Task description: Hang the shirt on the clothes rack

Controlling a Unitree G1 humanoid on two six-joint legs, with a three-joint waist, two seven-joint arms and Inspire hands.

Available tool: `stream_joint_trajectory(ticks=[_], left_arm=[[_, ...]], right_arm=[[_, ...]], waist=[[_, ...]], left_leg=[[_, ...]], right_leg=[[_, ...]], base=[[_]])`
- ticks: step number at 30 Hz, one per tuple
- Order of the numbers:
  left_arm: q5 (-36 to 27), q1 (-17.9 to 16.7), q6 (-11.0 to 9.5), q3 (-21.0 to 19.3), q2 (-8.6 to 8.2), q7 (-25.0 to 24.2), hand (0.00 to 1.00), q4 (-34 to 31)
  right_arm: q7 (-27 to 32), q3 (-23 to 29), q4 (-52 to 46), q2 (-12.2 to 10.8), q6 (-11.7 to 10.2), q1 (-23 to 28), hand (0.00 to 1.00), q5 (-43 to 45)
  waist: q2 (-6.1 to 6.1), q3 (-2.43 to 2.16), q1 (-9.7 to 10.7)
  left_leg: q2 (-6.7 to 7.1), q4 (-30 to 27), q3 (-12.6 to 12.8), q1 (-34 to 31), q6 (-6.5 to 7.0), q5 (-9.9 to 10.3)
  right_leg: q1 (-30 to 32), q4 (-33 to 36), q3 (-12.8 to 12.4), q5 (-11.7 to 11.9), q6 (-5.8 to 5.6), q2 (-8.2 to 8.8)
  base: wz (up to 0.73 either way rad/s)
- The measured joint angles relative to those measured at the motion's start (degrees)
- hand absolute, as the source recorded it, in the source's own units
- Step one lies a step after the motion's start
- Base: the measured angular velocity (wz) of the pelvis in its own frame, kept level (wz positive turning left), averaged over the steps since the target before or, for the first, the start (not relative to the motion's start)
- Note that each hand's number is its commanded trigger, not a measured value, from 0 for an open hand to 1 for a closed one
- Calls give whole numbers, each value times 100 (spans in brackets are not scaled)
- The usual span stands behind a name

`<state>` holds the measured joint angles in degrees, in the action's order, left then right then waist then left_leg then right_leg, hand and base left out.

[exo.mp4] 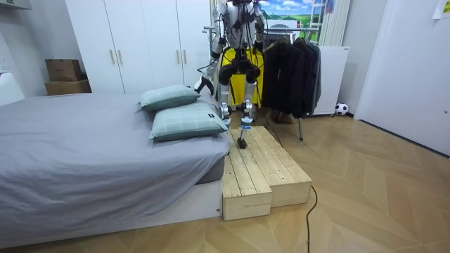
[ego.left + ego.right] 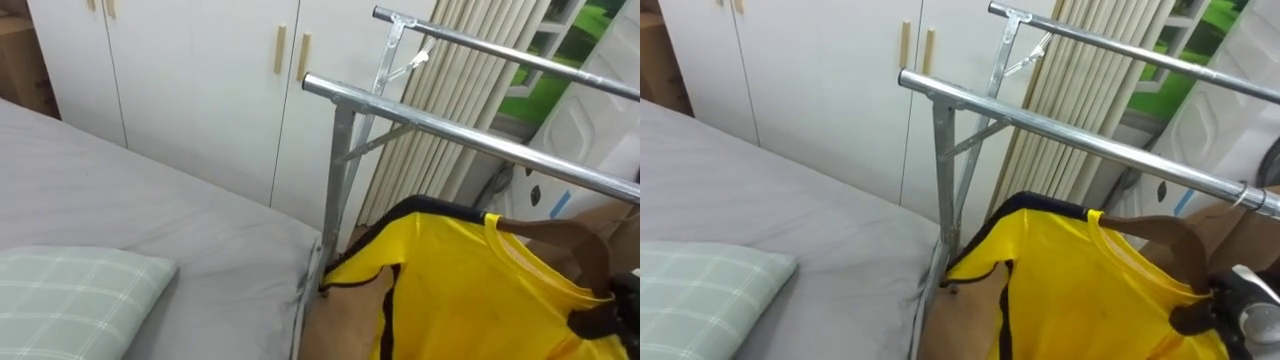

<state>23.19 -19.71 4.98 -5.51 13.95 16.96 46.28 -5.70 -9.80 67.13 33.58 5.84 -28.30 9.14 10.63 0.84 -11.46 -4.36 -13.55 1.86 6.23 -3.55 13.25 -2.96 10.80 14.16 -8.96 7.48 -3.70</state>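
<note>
A yellow shirt (image 2: 450, 280) with black trim sits on a brown wooden hanger (image 2: 570, 245), just below the clothes rack's lower metal rail (image 2: 470, 135). My right hand (image 2: 1230, 310) comes in at the lower right, dark fingers opening at the hanger's shoulder end under the yellow cloth. The hanger's hook (image 2: 1246, 196) shows right at the rail. In the room view I stand on a wooden platform (image 1: 260, 169) beside the bed, facing the rack, the yellow shirt (image 1: 235, 70) in front of me. My left hand (image 1: 204, 84) hangs low over the bed's edge.
A second, higher rail (image 2: 500, 50) runs behind the first. The grey bed (image 2: 120, 190) with a checked pillow (image 2: 70, 290) lies to my left. White wardrobe doors (image 2: 200, 80) stand behind it. Dark clothes (image 1: 292, 70) hang further along the rack.
</note>
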Motion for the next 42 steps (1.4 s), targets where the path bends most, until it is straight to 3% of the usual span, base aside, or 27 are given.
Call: stream_joint_trajectory(ticks=[5,15,21,25,29,32,42], left_arm=[[19,-2,-3,-5,-2,-35,0,0],[-10,-18,-4,-22,1,-118,0,-5],[-22,-4,-6,-44,-3,-117,0,68],[-12,-2,-6,-50,-34,-117,0,67],[-6,-52,-6,-115,-134,-104,0,68],[-7,-57,-6,-116,-170,-53,0,68],[-20,-59,-6,-168,-210,10,0,115]], right_arm=[[4,438,-119,0,-2,1,0,26],[5,488,-334,0,-30,0,0,-188],[93,491,-362,0,-84,0,0,-1538],[138,759,-629,-2,-84,2,0,-2777],[250,895,-974,-17,-125,7,0,-3415],[264,895,-991,-16,-280,8,0,-3616],[133,1159,-1012,-73,-348,20,0,-3998]], waist=[[-68,-17,20],[-104,-21,115],[-113,-12,162],[-214,38,212],[-323,16,303],[-355,12,333],[-381,2,494]], left_leg=[[-3,-2,52,-16,0,-1],[-9,27,154,9,1,-2],[-14,93,220,24,0,-5],[-12,81,223,-4,0,-4],[-18,89,265,9,0,-4],[-20,89,278,8,0,-4],[-21,86,300,19,0,-5]], right_leg=[[10,9,-4,2,2,8],[70,18,-28,0,-3,8],[100,11,-44,5,-5,8],[102,-1,-59,10,-12,6],[91,-11,-57,11,-11,4],[87,-16,-53,10,-11,2],[89,0,-72,10,-11,1]], base=[[-2],[-1],[-4],[-1],[0],[0],[0]])
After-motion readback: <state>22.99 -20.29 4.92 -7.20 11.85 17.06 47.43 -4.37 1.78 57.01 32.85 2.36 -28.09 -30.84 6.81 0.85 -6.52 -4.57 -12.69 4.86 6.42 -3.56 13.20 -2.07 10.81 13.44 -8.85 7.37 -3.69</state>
